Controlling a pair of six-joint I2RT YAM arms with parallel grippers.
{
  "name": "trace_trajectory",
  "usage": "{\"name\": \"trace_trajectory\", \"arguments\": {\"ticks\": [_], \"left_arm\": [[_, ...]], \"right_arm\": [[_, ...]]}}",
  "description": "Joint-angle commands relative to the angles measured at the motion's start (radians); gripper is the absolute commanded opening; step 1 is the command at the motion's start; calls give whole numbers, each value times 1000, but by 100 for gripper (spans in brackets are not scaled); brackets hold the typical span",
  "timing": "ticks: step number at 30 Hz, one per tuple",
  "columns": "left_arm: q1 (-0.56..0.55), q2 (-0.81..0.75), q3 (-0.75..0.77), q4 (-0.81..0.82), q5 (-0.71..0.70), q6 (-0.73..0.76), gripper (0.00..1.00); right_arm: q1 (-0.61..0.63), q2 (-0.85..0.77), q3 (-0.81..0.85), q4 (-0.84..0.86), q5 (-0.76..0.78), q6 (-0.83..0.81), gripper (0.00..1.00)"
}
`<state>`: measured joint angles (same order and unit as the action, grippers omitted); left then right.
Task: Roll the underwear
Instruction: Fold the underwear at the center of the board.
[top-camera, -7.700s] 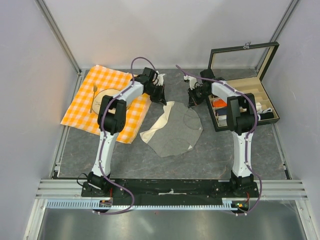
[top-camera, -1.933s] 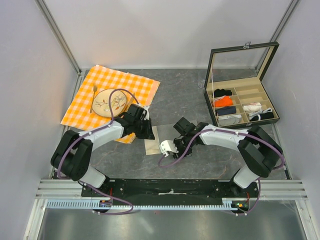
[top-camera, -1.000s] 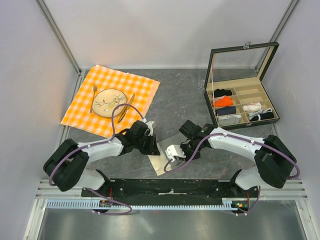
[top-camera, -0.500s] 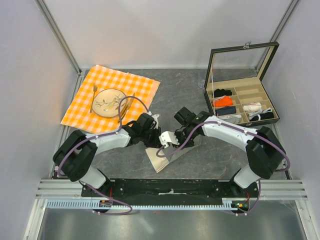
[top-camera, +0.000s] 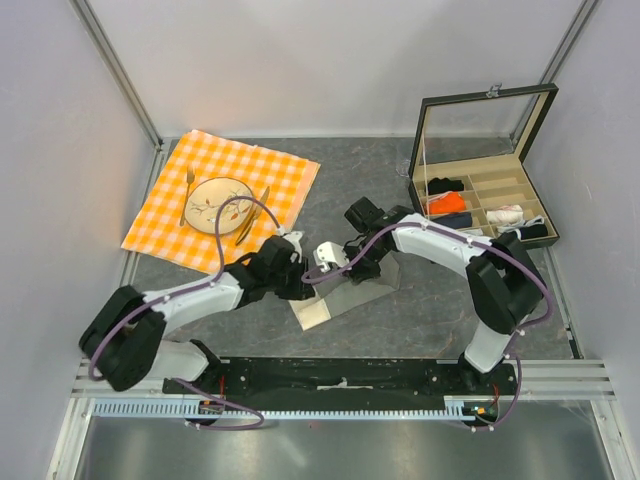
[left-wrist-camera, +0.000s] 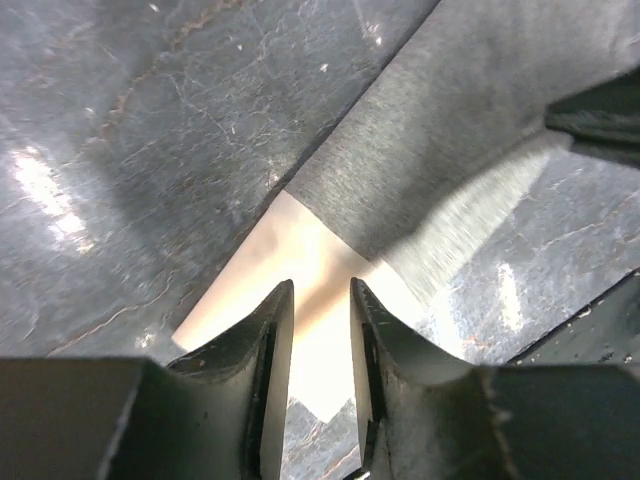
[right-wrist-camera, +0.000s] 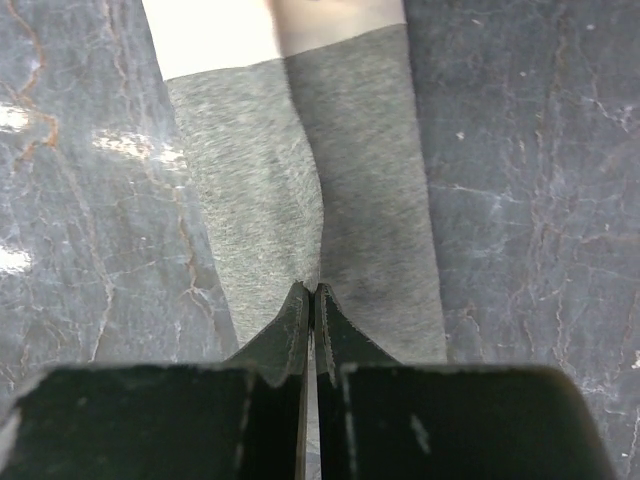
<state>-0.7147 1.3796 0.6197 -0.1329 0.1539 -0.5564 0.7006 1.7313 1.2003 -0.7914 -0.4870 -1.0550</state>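
The underwear lies folded into a long grey strip on the dark table, its cream-white end toward the near left. My left gripper hovers low over that cream end. Its fingers stand apart, and pale cloth shows through the gap. My right gripper is shut, pinching a raised fold of the grey cloth at its tips. In the right wrist view the strip runs away from the jaws to the cream band.
An orange-and-white checked cloth lies at the back left, with a plate, a fork and a knife on it. An open compartment box holding small garments stands at the right, its glass lid upright.
The right gripper has lifted its pinched fold a little. The left jaws have parted over the cream end.
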Motion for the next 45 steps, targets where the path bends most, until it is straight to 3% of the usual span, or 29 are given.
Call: {"name": "trace_trajectory", "arguments": {"ticks": [1,3,13,23,29,34,39,45], "left_arm": [[0,-178,-58,16,-100,-19,38],[-2,-246,-78,9,-108,-28,43],[-2,-358,-129,-53,-76,-51,44],[-2,-361,-110,-56,-33,-39,43],[-2,-346,-84,-74,-30,-11,46],[0,-202,40,-80,19,76,56],[1,13,257,-102,110,203,57],[3,366,562,-253,191,406,56]], "right_arm": [[-29,31,70,6,-58,15,4],[-33,47,79,4,-65,12,3],[-32,143,151,1,-29,49,5],[-32,151,174,151,123,242,31],[-47,111,171,199,163,338,37],[-162,-2,148,210,16,461,36],[-243,-174,20,182,-227,451,49],[-375,-354,-143,224,-352,469,61]]}}
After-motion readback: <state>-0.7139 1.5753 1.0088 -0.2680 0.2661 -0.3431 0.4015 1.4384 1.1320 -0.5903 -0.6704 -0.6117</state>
